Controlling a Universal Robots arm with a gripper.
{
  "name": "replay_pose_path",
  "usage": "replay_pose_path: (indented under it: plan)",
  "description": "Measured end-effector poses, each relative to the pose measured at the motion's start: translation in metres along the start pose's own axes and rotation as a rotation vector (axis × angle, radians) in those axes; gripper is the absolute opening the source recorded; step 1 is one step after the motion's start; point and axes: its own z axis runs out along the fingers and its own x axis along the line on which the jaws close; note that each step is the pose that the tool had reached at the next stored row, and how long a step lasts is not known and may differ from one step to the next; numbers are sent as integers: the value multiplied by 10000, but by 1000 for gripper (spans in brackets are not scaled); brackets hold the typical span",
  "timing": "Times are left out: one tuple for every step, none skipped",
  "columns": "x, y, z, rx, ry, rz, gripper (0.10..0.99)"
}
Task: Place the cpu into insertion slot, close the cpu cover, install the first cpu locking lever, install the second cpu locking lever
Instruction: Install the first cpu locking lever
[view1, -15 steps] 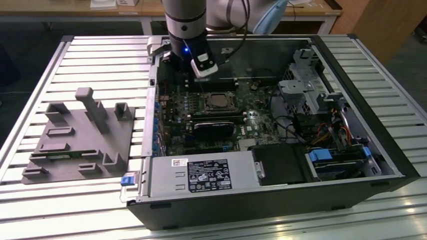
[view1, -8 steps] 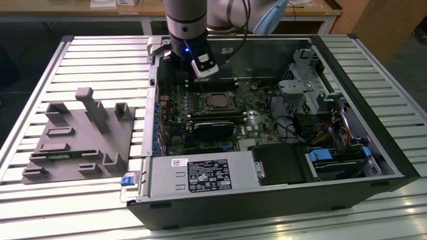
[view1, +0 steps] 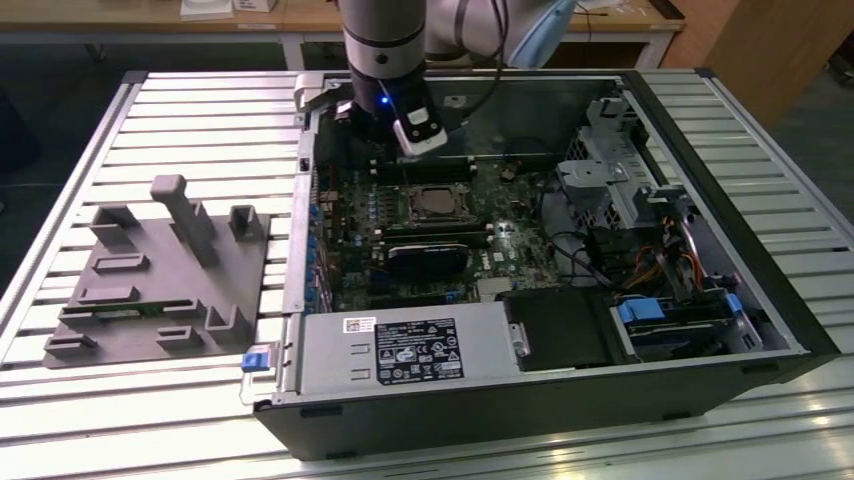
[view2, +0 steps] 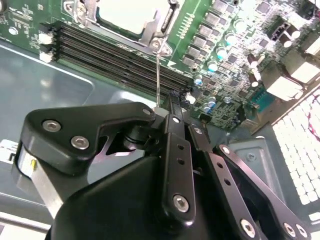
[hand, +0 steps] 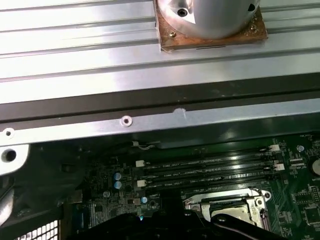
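The cpu (view2: 131, 12) lies flat in the insertion slot (view1: 430, 203) on the green board, its pale face showing through the window of the cpu cover (view2: 159, 26), which lies down over it. A thin wire locking lever (view2: 158, 75) rises from the socket's corner up to my gripper (view2: 166, 108), whose black fingers meet beside the lever's tip. In the exterior view the arm's wrist (view1: 388, 95) hangs over the far side of the case, just beyond the socket. The first wrist view shows the socket (hand: 231, 209) beside the gripper's dark body (hand: 165, 226).
Long black memory slots (view2: 115, 57) run between the socket and the gripper. The open case (view1: 747, 300) holds drive bays, cables and a power supply (view1: 400, 350). A grey fixture block (view1: 160, 275) sits on the slatted table at the exterior view's left.
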Motion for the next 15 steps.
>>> replay_pose_path:
  plan:
    - [-18, 2, 1, 1, 0, 0, 106]
    - [-37, 4, 3, 1, 1, -1, 106]
    - [-58, 7, 5, 1, 1, 0, 106]
    - [-84, 10, 7, 0, 2, 0, 106]
    - [-111, 13, 9, 1, 3, 1, 106]
    - [-138, 16, 10, 2, 6, 1, 106]
    - [-165, 19, 12, 2, 8, 1, 106]
    - [-190, 22, 14, 2, 9, 2, 106]
    - [-214, 25, 15, 2, 11, 2, 106]
    - [-238, 28, 16, 3, 14, 4, 106]
    - [-265, 32, 18, 3, 16, 5, 106]
    - [-292, 35, 19, 3, 18, 5, 106]
    - [-318, 38, 21, 3, 21, 5, 106]
    - [-342, 41, 22, 3, 23, 6, 106]
    - [-364, 44, 23, 4, 24, 7, 106]
